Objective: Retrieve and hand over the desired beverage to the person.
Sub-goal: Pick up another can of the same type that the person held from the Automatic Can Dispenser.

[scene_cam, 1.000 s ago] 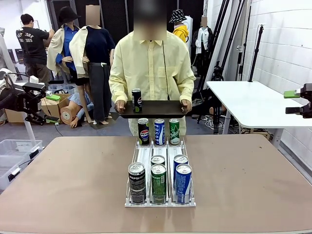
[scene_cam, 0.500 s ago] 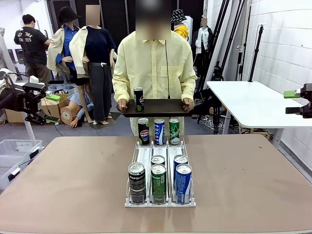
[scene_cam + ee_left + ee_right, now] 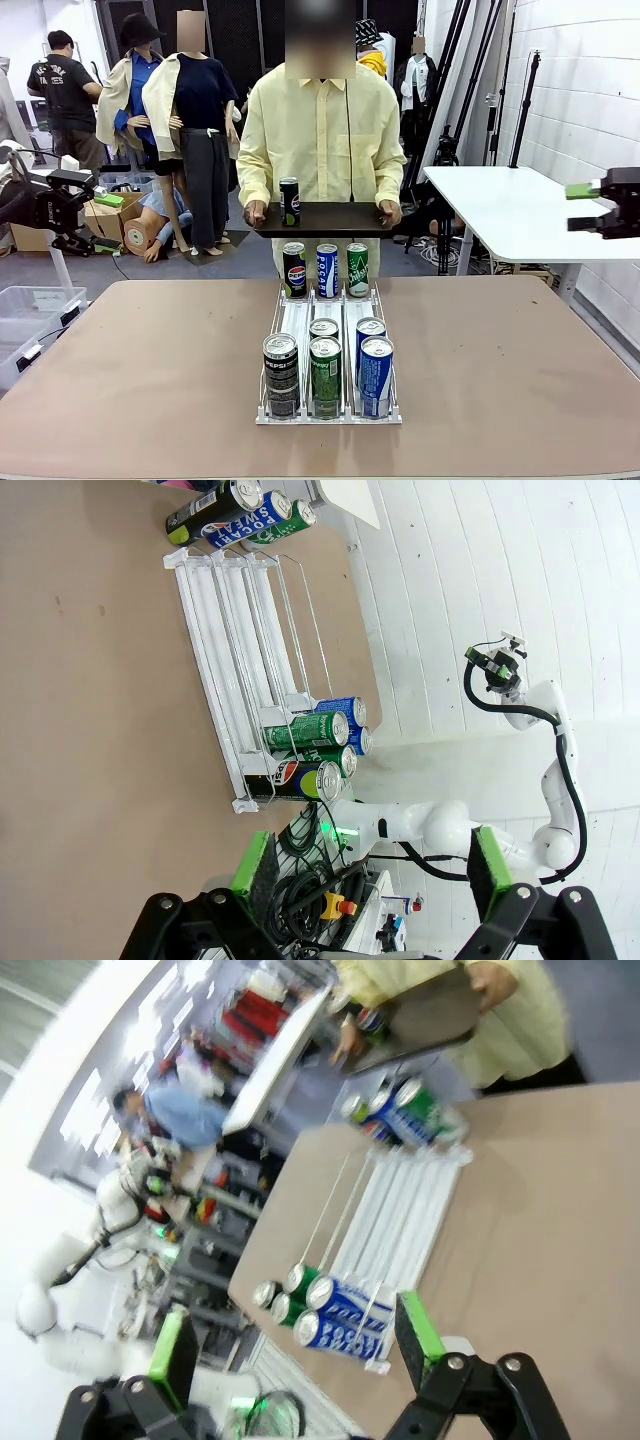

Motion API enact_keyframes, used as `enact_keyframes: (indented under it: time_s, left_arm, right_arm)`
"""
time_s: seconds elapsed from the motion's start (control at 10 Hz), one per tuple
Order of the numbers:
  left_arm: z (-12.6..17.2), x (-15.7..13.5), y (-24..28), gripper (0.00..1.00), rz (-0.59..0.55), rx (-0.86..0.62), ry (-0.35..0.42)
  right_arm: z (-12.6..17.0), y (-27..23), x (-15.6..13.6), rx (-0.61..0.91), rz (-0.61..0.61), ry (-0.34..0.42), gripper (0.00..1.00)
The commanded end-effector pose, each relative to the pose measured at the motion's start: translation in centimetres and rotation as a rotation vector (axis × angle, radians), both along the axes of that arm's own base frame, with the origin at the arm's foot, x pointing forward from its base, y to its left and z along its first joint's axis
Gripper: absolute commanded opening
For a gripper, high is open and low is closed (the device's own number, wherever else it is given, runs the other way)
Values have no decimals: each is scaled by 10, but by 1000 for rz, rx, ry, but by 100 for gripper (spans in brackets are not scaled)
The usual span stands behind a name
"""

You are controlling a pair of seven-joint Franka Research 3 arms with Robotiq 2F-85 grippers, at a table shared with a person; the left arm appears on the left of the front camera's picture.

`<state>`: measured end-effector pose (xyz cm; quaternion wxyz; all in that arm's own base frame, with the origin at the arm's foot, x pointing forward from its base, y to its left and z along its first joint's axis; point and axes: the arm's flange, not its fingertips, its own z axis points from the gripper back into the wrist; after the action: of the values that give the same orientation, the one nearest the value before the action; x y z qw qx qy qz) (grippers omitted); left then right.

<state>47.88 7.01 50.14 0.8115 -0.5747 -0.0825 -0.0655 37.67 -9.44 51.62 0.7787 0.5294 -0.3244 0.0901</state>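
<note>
The person (image 3: 320,130) in a pale-yellow shirt stands at the far side holding a black tray (image 3: 330,218) that carries a black Pepsi can (image 3: 289,200). On the table a white wire rack (image 3: 297,320) holds cans. Black, blue and green cans (image 3: 327,270) stand at its far end. At its near end are a black Pepsi can (image 3: 281,375), green cans (image 3: 325,372) and blue cans (image 3: 376,375). My left gripper (image 3: 100,215) hangs open off the table's left side. My right gripper (image 3: 583,207) is open, high at the right. Both wrist views show open, empty grippers (image 3: 370,870) (image 3: 295,1345) and the rack (image 3: 250,680) (image 3: 400,1200).
A white side table (image 3: 510,205) stands behind at the right, and a clear bin (image 3: 25,310) sits by the table's left edge. Bare brown tabletop (image 3: 130,380) lies on both sides of the rack. Another person stands far back left.
My right gripper has shifted a little left into the picture. The person has moved slightly right with the tray. The left gripper has stayed put.
</note>
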Motion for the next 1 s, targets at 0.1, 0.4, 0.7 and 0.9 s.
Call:
enact_keyframes:
  time_s: [0.1,0.4,0.7,0.9]
  left_arm:
    - [1,0,1,100,2,1,-1]
    - [1,0,1,100,2,1,-1]
    - [1,0,1,100,2,1,-1]
    - [1,0,1,100,2,1,-1]
  right_arm:
    - [21,52,19,-77,166,51,100]
    - [32,118,44,-228,279,105,100]
    - [40,191,56,-405,385,158,100]
    - [39,230,62,-506,452,187,100]
